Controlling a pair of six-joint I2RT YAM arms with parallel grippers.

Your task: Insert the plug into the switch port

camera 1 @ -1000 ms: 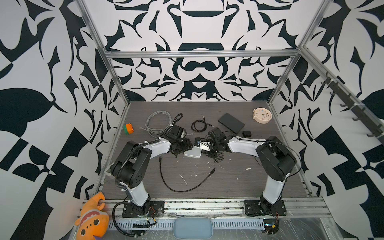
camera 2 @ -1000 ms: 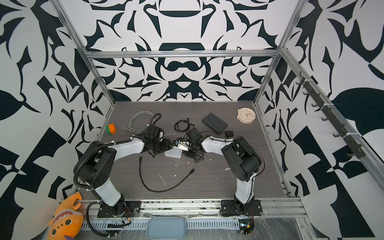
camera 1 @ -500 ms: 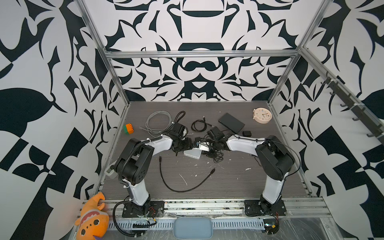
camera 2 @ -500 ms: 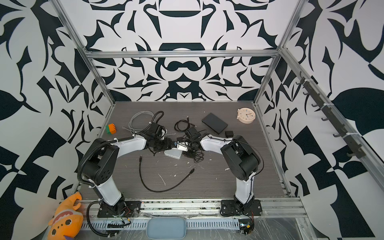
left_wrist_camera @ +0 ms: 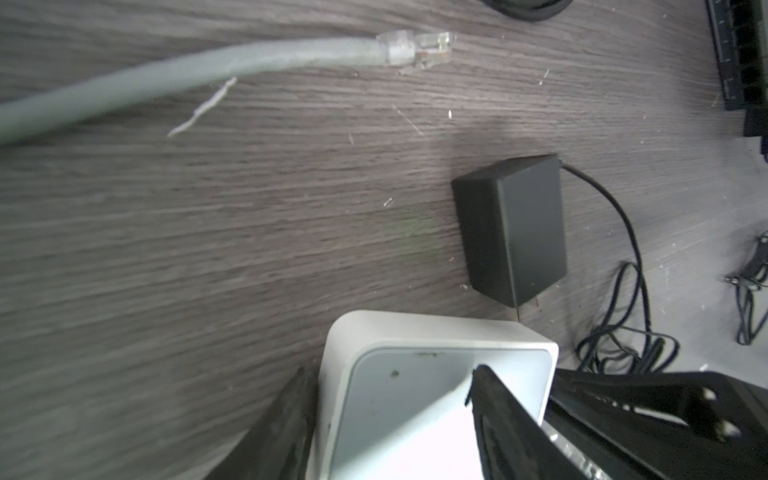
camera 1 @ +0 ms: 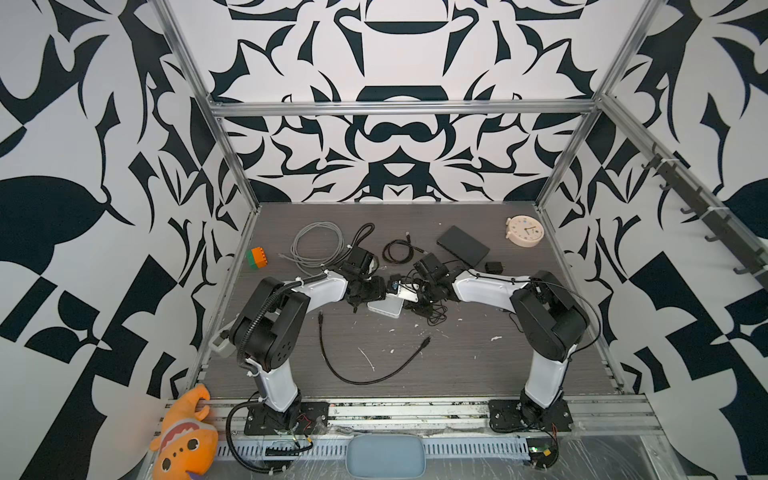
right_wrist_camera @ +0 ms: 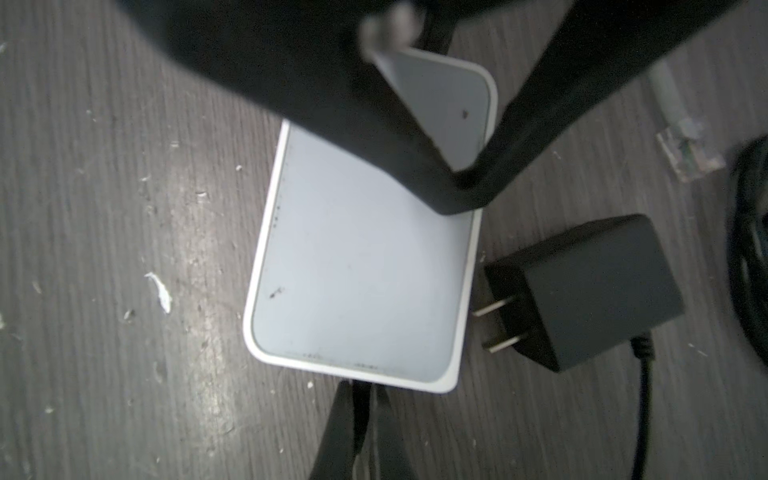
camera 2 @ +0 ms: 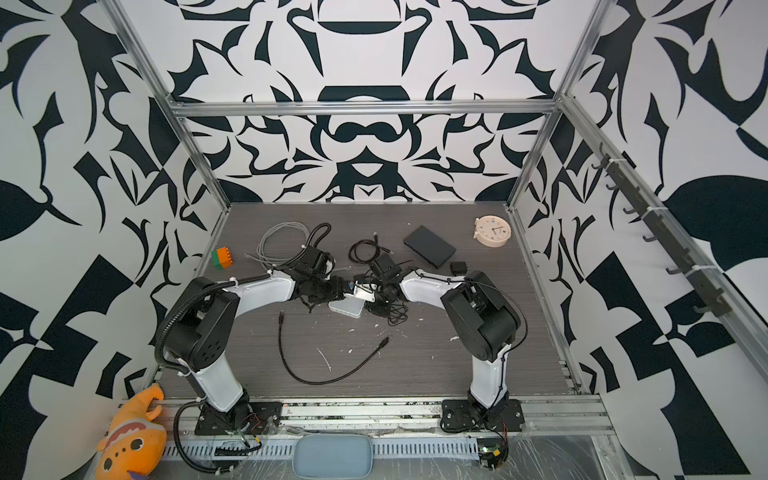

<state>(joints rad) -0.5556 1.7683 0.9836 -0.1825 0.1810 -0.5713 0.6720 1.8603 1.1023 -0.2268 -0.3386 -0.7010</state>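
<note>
In both top views the two arms met over the middle of the table [camera 1: 478,365]. The left gripper [camera 1: 392,291] had its fingers around a white switch [camera 1: 405,294], which lay flat on the table. The right gripper [camera 1: 417,293] sat just beside the switch among thin black wires, too small there for me to read its jaws. A coiled grey cable [camera 1: 318,247] lay well behind the left arm.

From the left wrist, the switch filled the space between the gripper's fingers [left_wrist_camera: 498,415], one along its side and one across its face, so it was held. A black adapter [left_wrist_camera: 513,228] lay just past the switch's corner. The clear plug [left_wrist_camera: 559,45] on the grey cable's end lay loose on the table, well apart from the switch.

From the right wrist, that gripper's fingers [right_wrist_camera: 345,415] were pressed together at the near edge of the switch. I couldn't tell whether anything was pinched between them. The adapter's prongs pointed at the switch's side, just beside it.
</note>
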